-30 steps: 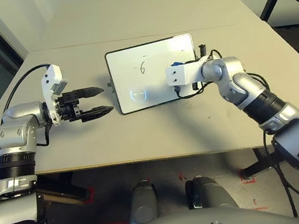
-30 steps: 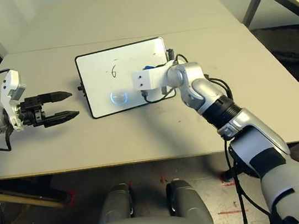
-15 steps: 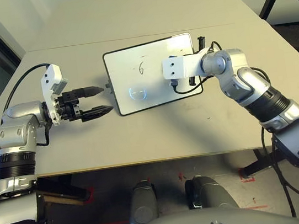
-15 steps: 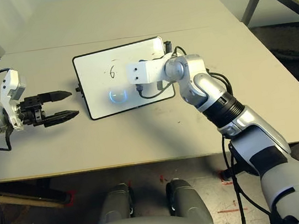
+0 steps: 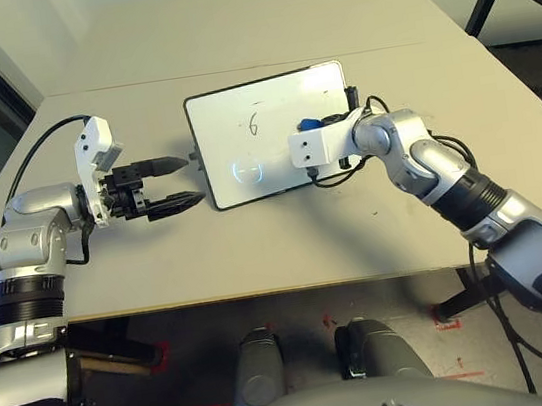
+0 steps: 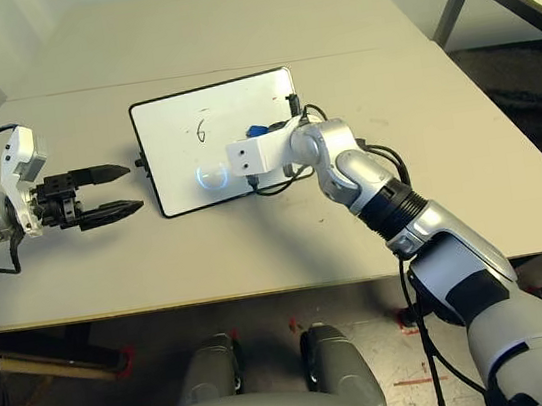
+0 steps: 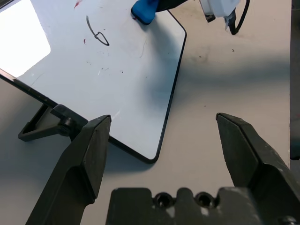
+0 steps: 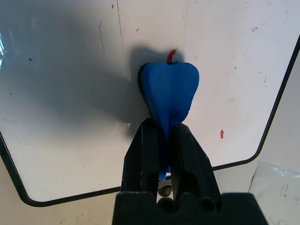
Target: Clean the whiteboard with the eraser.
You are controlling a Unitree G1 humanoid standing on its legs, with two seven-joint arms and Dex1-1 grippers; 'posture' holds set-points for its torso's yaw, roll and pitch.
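Gripping: the right claw (image 8: 161,140) clenches the eraser (image 8: 169,91), its two black fingers pinching the narrow middle of the blue block.
Eraser: pressed flat on the whiteboard (image 5: 240,126), toward the board's 3 o'clock side in the head view; a short red mark shows at the block's far tip in the right wrist view, and a red dot lies on the white face beside the claw.
Whiteboard: lying on the tan surface (image 5: 257,245) at about 12 o'clock from the robot, its black frame and rounded corners in view; a dark handwritten mark like a "6" (image 5: 256,122) sits near the board's middle, and a bright round glare lies at 6 o'clock from that mark.
Left claw: the left claw (image 5: 179,182) is released, fingers spread wide apart, hovering over the surface at 9 o'clock from the board, just beside its edge and the small grey knob (image 5: 194,154), not touching either.
Right arm: reaches across the board's 3 o'clock edge, a black cable looping beside the wrist.
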